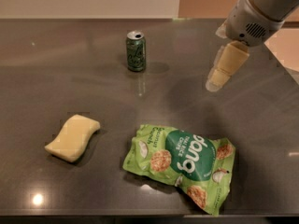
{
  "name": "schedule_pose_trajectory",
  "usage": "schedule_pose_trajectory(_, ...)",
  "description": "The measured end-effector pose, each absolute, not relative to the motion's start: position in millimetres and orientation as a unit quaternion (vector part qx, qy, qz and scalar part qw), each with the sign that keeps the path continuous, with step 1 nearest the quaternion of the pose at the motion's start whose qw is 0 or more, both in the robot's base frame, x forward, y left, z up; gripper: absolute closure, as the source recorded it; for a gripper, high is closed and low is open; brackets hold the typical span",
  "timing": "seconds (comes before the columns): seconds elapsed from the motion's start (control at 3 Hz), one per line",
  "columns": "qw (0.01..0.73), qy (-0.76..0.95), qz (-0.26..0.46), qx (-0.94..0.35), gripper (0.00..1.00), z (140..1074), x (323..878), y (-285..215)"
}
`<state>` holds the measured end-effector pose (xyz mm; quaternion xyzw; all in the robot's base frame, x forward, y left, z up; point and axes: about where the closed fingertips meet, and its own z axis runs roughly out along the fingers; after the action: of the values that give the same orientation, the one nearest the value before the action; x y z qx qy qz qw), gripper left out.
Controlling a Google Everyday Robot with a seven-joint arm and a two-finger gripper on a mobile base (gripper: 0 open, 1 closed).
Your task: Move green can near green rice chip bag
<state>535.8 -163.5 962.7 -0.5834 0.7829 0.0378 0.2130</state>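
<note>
Hanging in the upper right of the frame, the gripper [216, 80] points down and to the left from a white, rounded arm housing [252, 17], its tan tip held above the dark, glossy table [56, 78]. Whether it is parted or closed I cannot tell from this angle. It holds nothing and touches nothing.

The green can [136, 51] stands upright in the upper middle of the frame, a little left of centre, with its silver top and pull-tab showing. It is off to the left of the gripper, with bare tabletop between them.

The green rice chip bag [184, 164] lies flat and crinkled in the lower middle to lower right of the frame, its "dang" lettering sideways to the camera. The can and the bag are well apart, the can farther back on the table.

A pale yellow sponge [73, 137] lies in the lower left, apart from the bag.
</note>
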Motion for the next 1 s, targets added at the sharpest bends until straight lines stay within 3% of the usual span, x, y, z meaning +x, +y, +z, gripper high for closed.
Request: schedule_pose_trajectory(1.0, 0.276, 0.781, 0.082, -0.554, 0.00, 934.0, 622.7, -98.2)
